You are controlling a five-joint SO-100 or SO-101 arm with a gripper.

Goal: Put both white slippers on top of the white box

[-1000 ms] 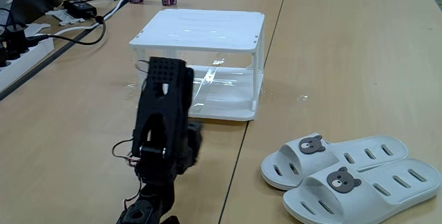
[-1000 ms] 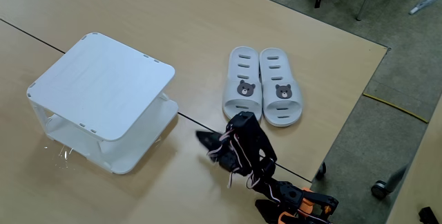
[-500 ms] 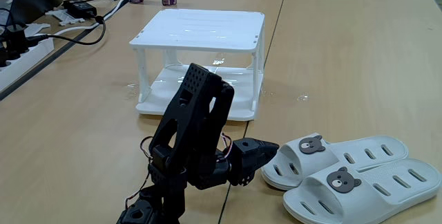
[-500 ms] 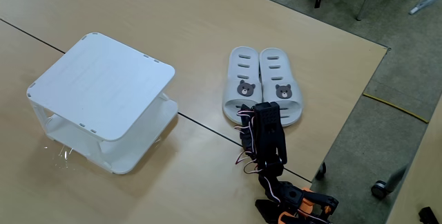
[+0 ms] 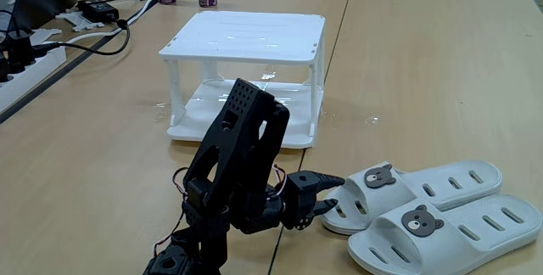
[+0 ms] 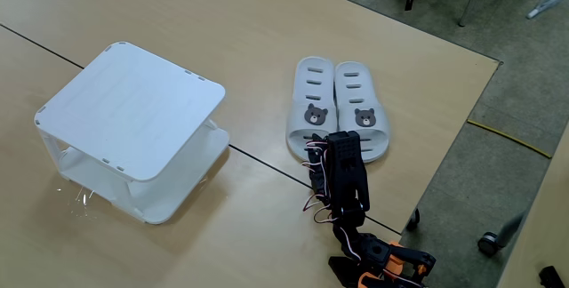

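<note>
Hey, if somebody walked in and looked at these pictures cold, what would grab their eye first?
Probably the black arm low in the foreground, its gripper open right at the toe of the white slippers, which lie side by side on the wooden table with little bear faces showing. Next comes the white box, a two-tier rack standing apart from them, nothing on its flat top.

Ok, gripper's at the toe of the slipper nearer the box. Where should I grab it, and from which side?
Probably the strap's toe-side edge, beside the bear face. The near slipper lies flat, sole down, toe opening facing the open gripper, so one finger could slide under the strap from the toe end. Its inner side touches the other slipper, so a side approach looks blocked there.
</note>
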